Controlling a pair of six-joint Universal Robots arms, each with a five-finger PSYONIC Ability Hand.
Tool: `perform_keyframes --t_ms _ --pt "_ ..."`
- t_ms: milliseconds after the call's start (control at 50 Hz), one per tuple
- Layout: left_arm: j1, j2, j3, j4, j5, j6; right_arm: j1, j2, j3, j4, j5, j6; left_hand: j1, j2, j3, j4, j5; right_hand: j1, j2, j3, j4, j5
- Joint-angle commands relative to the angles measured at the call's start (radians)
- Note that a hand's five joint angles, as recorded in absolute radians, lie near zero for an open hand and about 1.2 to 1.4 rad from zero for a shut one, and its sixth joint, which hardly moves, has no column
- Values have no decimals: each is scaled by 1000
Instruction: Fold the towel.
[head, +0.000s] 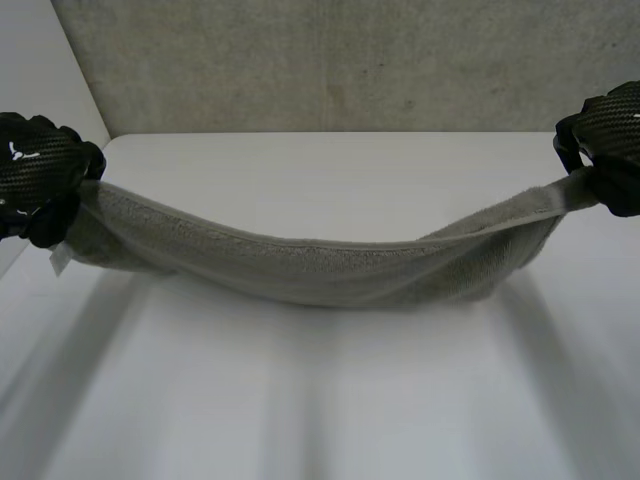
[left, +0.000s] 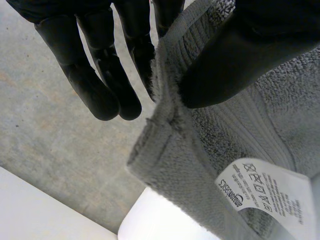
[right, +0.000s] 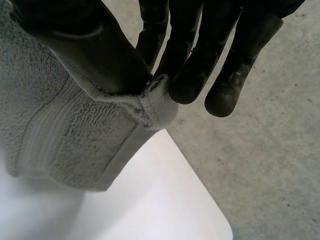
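Left hand (head: 38, 170) is clamped on one end of the towel (head: 320, 268): the thumb (left: 235, 60) presses the hem against the fingers behind it, and the care label (left: 260, 197) hangs just below the grip. Right hand (head: 612, 135) is clamped on the opposite end in the same way, with thumb and fingers (right: 190, 65) pinching a corner of the hem. Between the two grips the towel hangs in a shallow sag over the table (head: 320, 410), lowest at the middle; I cannot tell whether the lowest part touches the surface. Hazard one: both holds are narrow pinches at the very edge of thick pile, so an outward pull that takes up the sag could drag a corner free and drop that end. Hazard two: if I lower one end ahead of the other, the towel would likely land skewed and the edges would not line up for the fold. Hazard three: closing the hands together too quickly would bunch the middle instead of laying it flat. Clearances: on the near side of the towel lies broad open surface, which is ample room to lay it down or carry one end across. Behind the towel, the far edge of the table drops off to the grey floor (head: 350, 60) — little margin there. Each grip hangs above a rounded table corner (right: 215, 225), so any outward travel would carry that end off the surface.
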Motion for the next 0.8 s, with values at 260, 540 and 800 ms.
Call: perform_keyframes --t_ms 260,540,800 --pt "-67 -437 114 -2 -10 3 33 402 -86 12 19 -145 1 -120 -159 -127 -279 79 60 62 55 36" --pt "-285 -779 1020 -229 -246 -26 250 651 -786 -90 294 -73 1 -120 -159 -127 -279 79 60 62 55 36" --pt "-258 -698 1181 63 -333 -463 254 504 -711 -351 260 114 1 -120 -159 -127 -279 79 60 62 55 36"
